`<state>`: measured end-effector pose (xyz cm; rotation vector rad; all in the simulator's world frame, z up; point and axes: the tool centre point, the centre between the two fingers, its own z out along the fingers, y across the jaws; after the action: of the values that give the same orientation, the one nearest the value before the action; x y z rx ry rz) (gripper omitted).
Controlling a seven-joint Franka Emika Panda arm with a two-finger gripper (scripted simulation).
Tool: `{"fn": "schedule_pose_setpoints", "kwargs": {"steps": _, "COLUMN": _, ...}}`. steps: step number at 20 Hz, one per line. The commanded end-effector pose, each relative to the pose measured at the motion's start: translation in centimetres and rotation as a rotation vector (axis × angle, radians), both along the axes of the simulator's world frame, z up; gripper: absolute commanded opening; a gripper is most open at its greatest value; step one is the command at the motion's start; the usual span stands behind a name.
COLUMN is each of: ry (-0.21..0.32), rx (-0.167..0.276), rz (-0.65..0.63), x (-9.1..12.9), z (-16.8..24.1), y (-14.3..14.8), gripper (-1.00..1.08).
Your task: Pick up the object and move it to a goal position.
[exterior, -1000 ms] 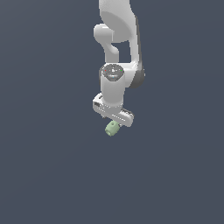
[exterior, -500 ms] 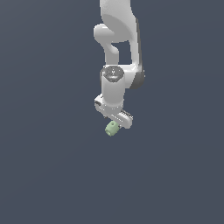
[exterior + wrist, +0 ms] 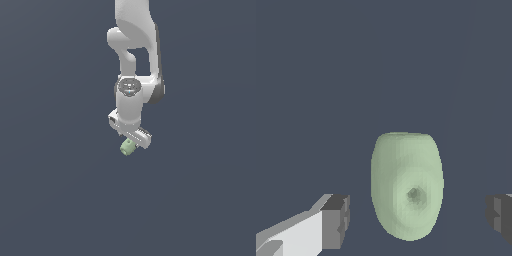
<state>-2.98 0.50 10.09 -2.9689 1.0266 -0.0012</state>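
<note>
the white arm [image 3: 134,55] reached down from the top of the exterior view over a plain dark grey surface [image 3: 55,200]. its gripper [image 3: 131,141] pointed downward with the jaws spread apart; in the wrist view the two dark pads [image 3: 336,221] stood clear on either side of the object [image 3: 407,185], touching neither flank. the object [image 3: 127,147], a pale green barrel-like lump, lay directly beneath the gripper, between the fingers.

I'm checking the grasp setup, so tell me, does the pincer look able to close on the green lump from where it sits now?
Probably not yet; the fingertips are still above the lump. In the wrist view the green lump lies between the open pincer's two fingertips, with a gap on each side and nothing between them.
</note>
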Motion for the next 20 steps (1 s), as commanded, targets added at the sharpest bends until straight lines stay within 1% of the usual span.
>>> {"fn": "schedule_pose_setpoints", "kwargs": {"steps": 1, "ry": 0.001, "rx": 0.0, "rz": -0.001, "x": -0.1, "z": -1.0, "y": 0.0, "gripper": 1.0}}
{"fn": "schedule_pose_setpoints", "kwargs": {"steps": 6, "ry": 0.001, "rx": 0.0, "rz": -0.004, "x": -0.1, "z": -3.5, "y": 0.0, "gripper": 1.0}}
{"fn": "schedule_pose_setpoints", "kwargs": {"steps": 11, "ry": 0.001, "rx": 0.0, "rz": -0.004, "x": 0.0, "z": -4.2, "y": 0.0, "gripper": 1.0}}
{"fn": "schedule_pose_setpoints", "kwargs": {"steps": 12, "ry": 0.001, "rx": 0.0, "rz": -0.004, "x": 0.0, "z": -4.2, "y": 0.0, "gripper": -1.0}}
{"fn": "schedule_pose_setpoints", "kwargs": {"steps": 20, "ry": 0.001, "rx": 0.0, "rz": -0.004, "x": 0.0, "z": -4.2, "y": 0.0, "gripper": -1.0}}
